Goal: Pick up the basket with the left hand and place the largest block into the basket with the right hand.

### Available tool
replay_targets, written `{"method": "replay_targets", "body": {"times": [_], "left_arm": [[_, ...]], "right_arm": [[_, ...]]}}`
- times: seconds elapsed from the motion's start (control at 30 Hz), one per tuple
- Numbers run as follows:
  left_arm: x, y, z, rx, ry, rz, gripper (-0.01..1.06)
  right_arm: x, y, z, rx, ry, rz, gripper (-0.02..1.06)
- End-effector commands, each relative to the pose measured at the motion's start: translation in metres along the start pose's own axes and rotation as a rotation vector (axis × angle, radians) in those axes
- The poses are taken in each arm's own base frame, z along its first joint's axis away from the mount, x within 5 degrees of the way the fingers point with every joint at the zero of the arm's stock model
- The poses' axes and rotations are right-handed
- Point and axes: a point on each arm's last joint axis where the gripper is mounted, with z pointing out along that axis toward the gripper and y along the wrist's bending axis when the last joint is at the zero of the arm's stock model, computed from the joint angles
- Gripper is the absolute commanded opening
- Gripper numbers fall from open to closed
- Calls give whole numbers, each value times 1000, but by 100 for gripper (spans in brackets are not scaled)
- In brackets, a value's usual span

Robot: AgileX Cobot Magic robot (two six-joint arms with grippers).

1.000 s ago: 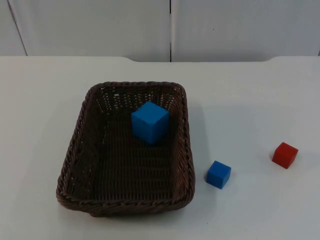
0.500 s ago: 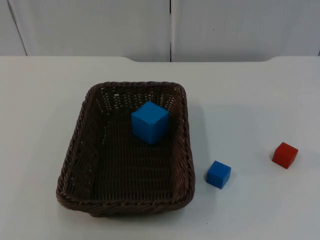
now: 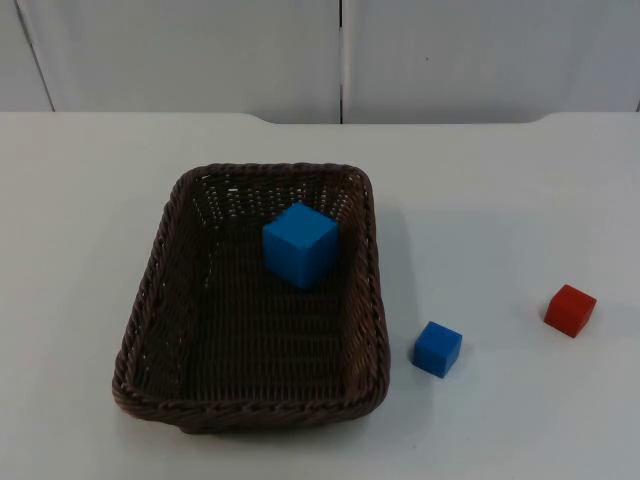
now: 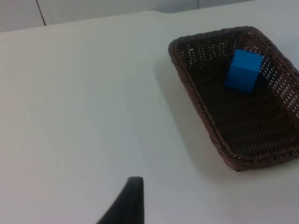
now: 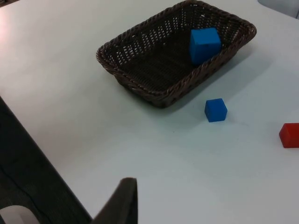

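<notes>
— Left gripper [image 4: 132,196]: where, and clenched or released?
— Well back from the brown wicker basket [image 3: 252,300], above bare white table [image 3: 90,250], waiting. One black fingertip in its wrist view; clenched or released, cannot tell.

— Right gripper [image 5: 125,198]?
— Also held back, off the basket's corner and short of the loose cubes. Again a single fingertip on show, so cannot tell whether released or clenched. Grasping nothing visible.

— And the basket?
— Resting flat on the table, left of centre. Rectangular, long axis running near to far, short sides facing the partition wall [image 3: 340,55] and the near table edge. Open side up.

— The largest block?
— Large blue cube [image 3: 299,244], inside the basket, toward the far right corner, close to the right wall, turned so one vertical edge faces the near side.

— Anything else on the table?
— Small blue cube [image 3: 438,348] just right of the basket's near right corner, not touching. Small red cube [image 3: 570,310] farther right, well apart from both.
</notes>
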Motion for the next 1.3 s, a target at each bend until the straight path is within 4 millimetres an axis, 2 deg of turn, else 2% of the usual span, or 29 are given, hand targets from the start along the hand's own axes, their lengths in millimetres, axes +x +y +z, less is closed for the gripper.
{"method": "replay_targets", "body": {"times": [0.0,1.27], "left_arm": [[1,0,0,2,0,6,105],[1,0,0,2,0,6,105]], "right_arm": [[1,0,0,4,-3,2,105],[0,0,0,3,-4,3,105]]}}
